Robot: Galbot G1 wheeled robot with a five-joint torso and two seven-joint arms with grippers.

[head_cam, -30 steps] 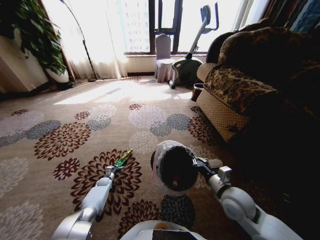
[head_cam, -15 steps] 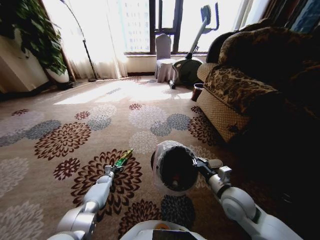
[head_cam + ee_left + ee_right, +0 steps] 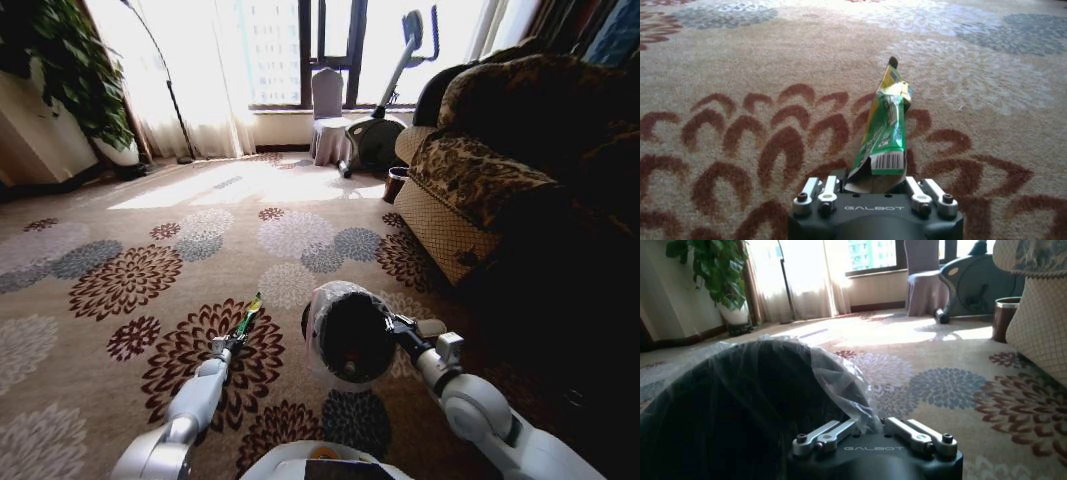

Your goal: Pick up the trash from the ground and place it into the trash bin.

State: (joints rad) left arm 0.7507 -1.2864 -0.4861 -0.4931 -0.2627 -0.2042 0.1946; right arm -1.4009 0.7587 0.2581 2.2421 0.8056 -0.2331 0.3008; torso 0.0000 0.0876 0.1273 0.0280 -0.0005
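Patterned carpet (image 3: 120, 250) with large red, grey and white flower shapes covers the floor, with a sunlit window, a potted plant (image 3: 70, 70) and a dark sofa (image 3: 500, 170) behind.

Left gripper (image 3: 226, 343): low over the carpet, fingers closing on the lower end of a green wrapper (image 3: 245, 319). The wrapper runs forward from the gripper, away from the robot. From the head camera it reads as a thin green and yellow strip just left of the bin.

Left wrist camera: the wrapper (image 3: 884, 132) is seen close, with a barcode panel near the lower end and a yellow upper portion, folded lengthwise. It rises out of the left gripper (image 3: 873, 192) between the two fingers (image 3: 815, 192). Whether its far tip touches the carpet cannot be told.

Right gripper (image 3: 392, 326): clamped on the right rim of the black bin (image 3: 345, 335), which is tilted with its opening towards the robot. A pale plastic liner wraps the rim.

Right wrist camera: the liner (image 3: 837, 382) is pinched in the right gripper (image 3: 870, 432), bunched between the fingers, with the bin (image 3: 727, 405) wall alongside. A small wastebasket (image 3: 1005, 317) stands beside the sofa end.
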